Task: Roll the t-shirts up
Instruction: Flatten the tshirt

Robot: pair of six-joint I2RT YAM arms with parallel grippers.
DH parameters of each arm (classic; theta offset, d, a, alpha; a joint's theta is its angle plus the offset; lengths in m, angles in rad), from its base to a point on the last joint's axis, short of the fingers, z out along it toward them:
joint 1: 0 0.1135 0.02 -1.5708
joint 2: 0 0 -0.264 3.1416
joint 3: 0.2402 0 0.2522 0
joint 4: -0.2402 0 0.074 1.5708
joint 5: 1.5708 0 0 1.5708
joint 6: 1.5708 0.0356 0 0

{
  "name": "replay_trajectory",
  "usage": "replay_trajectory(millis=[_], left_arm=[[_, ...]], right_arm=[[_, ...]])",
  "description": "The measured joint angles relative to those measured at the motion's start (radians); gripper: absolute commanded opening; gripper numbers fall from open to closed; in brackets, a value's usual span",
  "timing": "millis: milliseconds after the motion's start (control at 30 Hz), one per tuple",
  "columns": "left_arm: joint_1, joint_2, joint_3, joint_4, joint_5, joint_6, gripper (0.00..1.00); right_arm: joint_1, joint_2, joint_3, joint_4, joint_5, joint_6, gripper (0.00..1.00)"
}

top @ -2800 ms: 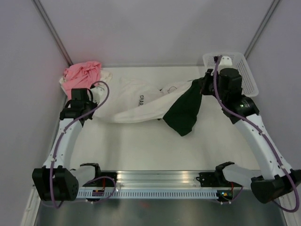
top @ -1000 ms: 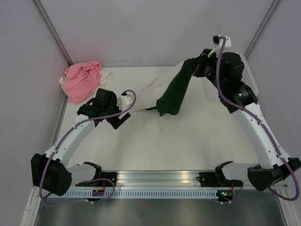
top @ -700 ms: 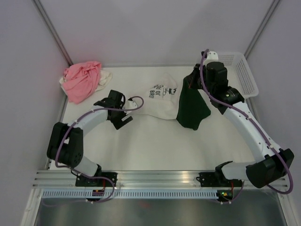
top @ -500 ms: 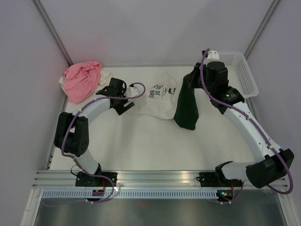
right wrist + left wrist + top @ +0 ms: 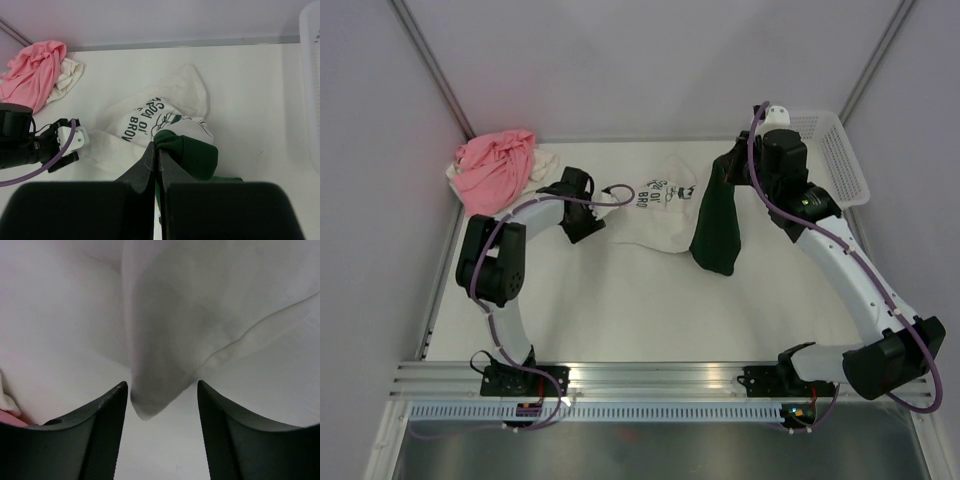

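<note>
**Dark green sleeve aloft — cream corner not yet caught**

The right hand (image 5: 156, 150) is clamped tight on a bunched fold of the cream printed t-shirt's green sleeve. The sleeve hangs as a long crumpled drape, and it is joined to the rest of the cream printed t-shirt (image 5: 660, 210) at mid-tabletop. The left hand (image 5: 162, 390) stands open, its fingers either side of a pointed corner of that cream shirt, gripping nothing. Closing on so little cloth could let the corner slip out. A pull on the right might also drag the cream shirt along — it doesn't lie flat enough to roll. The pink t-shirt (image 5: 495, 170) and a plain cream t-shirt (image 5: 545, 160) sit heaped at the far-left corner.
</note>
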Motion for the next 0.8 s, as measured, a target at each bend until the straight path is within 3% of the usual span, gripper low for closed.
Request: replay_trajectory(millis=[67,167,467,800], left_arm=[[0.009,0.017,0.023,0.002,0.000,-0.002,0.53],[0.013,0.018,0.036,0.000,0.006,-0.023,0.03],[0.040,-0.090,0.032,-0.015,0.006,-0.142,0.02],[0.107,-0.632,0.104,-0.071,-0.077,-0.220,0.02]], right_arm=[[0.000,0.000,-0.005,0.005,0.000,0.000,0.00],[-0.001,0.000,-0.016,0.006,0.000,0.000,0.00],[-0.023,-0.042,-0.019,-0.008,0.027,-0.012,0.00],[-0.035,-0.209,0.066,-0.092,0.120,-0.059,0.00]])
